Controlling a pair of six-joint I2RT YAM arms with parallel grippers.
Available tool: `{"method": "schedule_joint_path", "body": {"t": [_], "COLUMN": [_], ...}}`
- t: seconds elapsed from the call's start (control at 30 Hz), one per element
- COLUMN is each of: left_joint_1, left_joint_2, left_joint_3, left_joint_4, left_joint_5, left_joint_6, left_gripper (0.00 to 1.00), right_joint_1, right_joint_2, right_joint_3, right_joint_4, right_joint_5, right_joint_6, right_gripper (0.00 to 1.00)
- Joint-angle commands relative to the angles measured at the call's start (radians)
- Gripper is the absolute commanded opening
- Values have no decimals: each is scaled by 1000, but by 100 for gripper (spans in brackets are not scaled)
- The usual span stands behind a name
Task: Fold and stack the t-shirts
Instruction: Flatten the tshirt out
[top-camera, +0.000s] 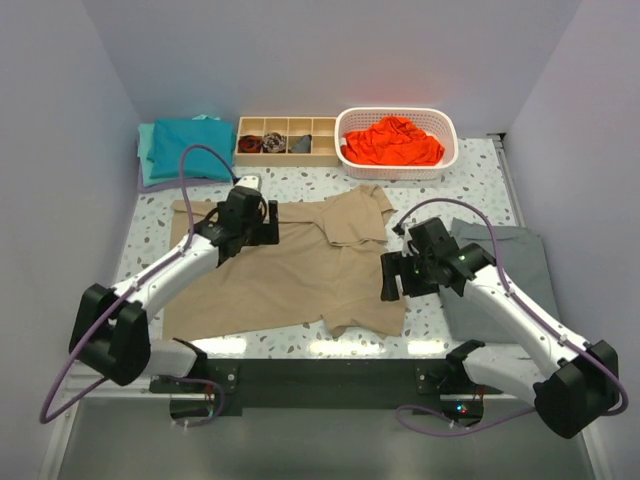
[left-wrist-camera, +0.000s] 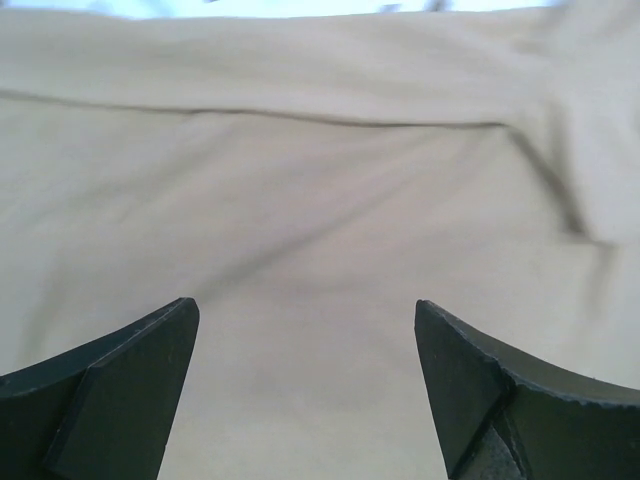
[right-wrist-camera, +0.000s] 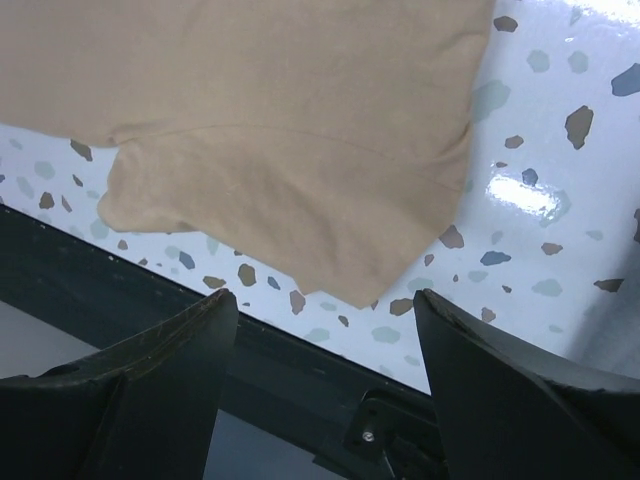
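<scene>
The tan t-shirt (top-camera: 290, 275) lies spread over the middle of the table, one sleeve folded inward near its top right. My left gripper (top-camera: 266, 226) hovers open just above the shirt's upper left part; in the left wrist view only tan cloth (left-wrist-camera: 320, 180) shows between the wide jaws (left-wrist-camera: 307, 312). My right gripper (top-camera: 390, 277) stands open over the shirt's near right corner (right-wrist-camera: 290, 130), with nothing between its fingers (right-wrist-camera: 325, 300). A folded teal t-shirt (top-camera: 185, 146) rests at the back left. An orange-red t-shirt (top-camera: 395, 141) lies crumpled in a white basket (top-camera: 448, 150).
A flat grey cloth (top-camera: 515, 270) lies at the right, partly under the right arm. A wooden divided tray (top-camera: 300, 155) with small rolled socks stands at the back middle. The table's dark front edge (right-wrist-camera: 130, 310) runs just below the right gripper.
</scene>
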Motion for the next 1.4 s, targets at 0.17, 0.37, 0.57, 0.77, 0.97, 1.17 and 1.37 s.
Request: {"method": "schedule_joint_path", "body": {"t": [0.17, 0.37, 0.57, 0.77, 0.97, 1.17, 1.37], "left_joint_1": [-221, -341, -480, -600, -637, -694, -717], "left_joint_2": [-206, -297, -354, -306, -197, -90, -59], "left_joint_3": [-192, -376, -481, -495, -470, -401, -392], "left_joint_4": [97, 180, 313, 400, 488, 500, 543], "left_joint_5": [462, 556, 605, 541, 401, 261, 209], "left_joint_6": [-170, -283, -385, -438, -429, -408, -394], "left_gripper": [90, 90, 90, 89, 87, 80, 63], "right_joint_1": [7, 5, 5, 4, 4, 4, 4], "right_joint_2": [-35, -16, 39, 33, 8, 8, 20], "right_joint_3": [45, 100, 119, 104, 93, 96, 88], "right_joint_4": [3, 78, 101, 110, 109, 107, 113], "right_joint_5": [290, 397, 402, 392, 399, 411, 412], "right_joint_6": [121, 144, 125, 133, 130, 118, 116], "right_gripper": [81, 84, 84, 84, 85, 86, 87]}}
